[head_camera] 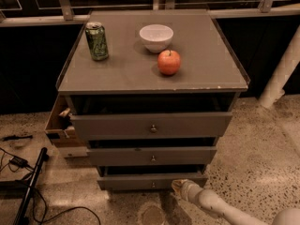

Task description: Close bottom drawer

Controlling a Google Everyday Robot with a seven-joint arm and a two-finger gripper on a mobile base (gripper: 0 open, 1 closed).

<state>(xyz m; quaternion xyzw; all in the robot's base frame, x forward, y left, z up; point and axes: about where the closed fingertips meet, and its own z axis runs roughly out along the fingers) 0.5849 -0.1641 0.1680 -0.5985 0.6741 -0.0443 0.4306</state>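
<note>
We find the bottom drawer (136,181), a grey wooden drawer with a flat, slim front and a small round metal knob, low in the frame just left of centre. It is the narrowest of three stacked fronts and stands pulled out a little, with a dark gap showing above it. The pale claw (179,186) sits low and right of centre, right at the right-hand end of that front and just forward of it; we cannot tell whether it touches the wood, but the claw is pressed together. Its white arm (220,209) runs off to the lower right corner.

The drawer front's long axis runs left to right across the frame, and the drawer lies up-frame and slightly left of the claw. We judge that closing it calls for a push straight away from us, into the cabinet. From the right end such a push may skew the drawer, so a contact nearer the knob looks safer.

The mid-width grey drawer front (152,156) and the widest grey drawer front (152,124) overhang above, both also open. On the grey counter (140,76) stand a green drink can (97,41), a white bowl (156,36) and a red apple (168,62), all well apart from the claw. A cardboard box (57,134) and black cables (18,163) lie at left, clear of the path.
</note>
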